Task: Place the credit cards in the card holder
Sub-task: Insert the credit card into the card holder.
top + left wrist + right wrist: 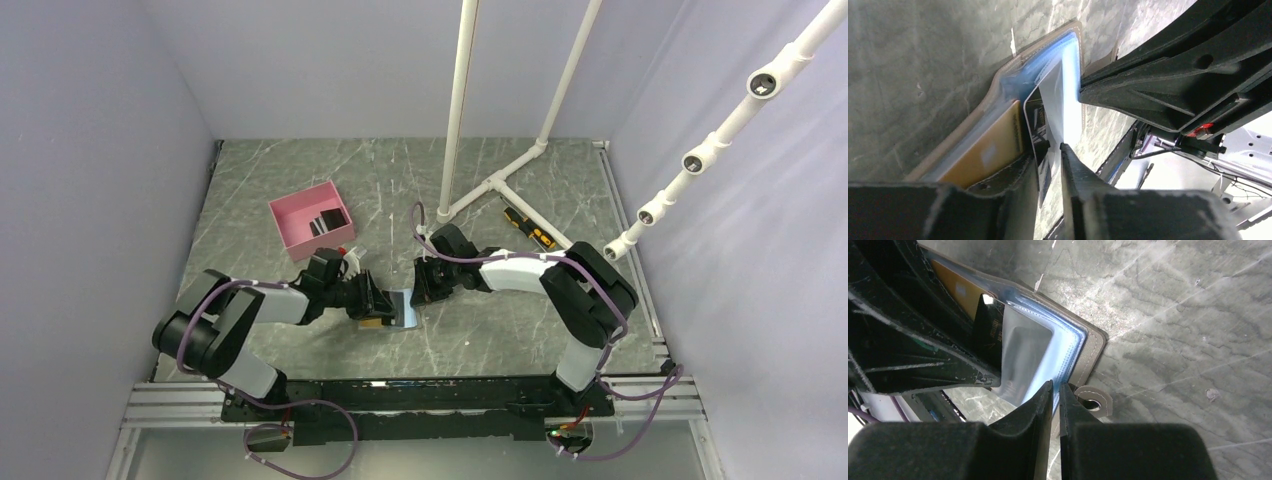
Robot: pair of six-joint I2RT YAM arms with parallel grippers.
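The left pincer (1049, 150) is pinching a black card (1034, 120) that stands on its edge. The card's far end is in the open card holder (1093, 352), which lies flat on the tabletop (1173, 340) between the 2 pincers. The right pincer (1056, 386) is pressed together on the edge of a clear pocket of the card holder. An orange card (958, 285) sits in a pocket just beside the left pincer. Beyond the left pincer, well apart, is a pink box (300, 213) with more black cards (328, 222) in it.

One card holder (402, 306), one box (283, 222), one screwdriver (528, 228)
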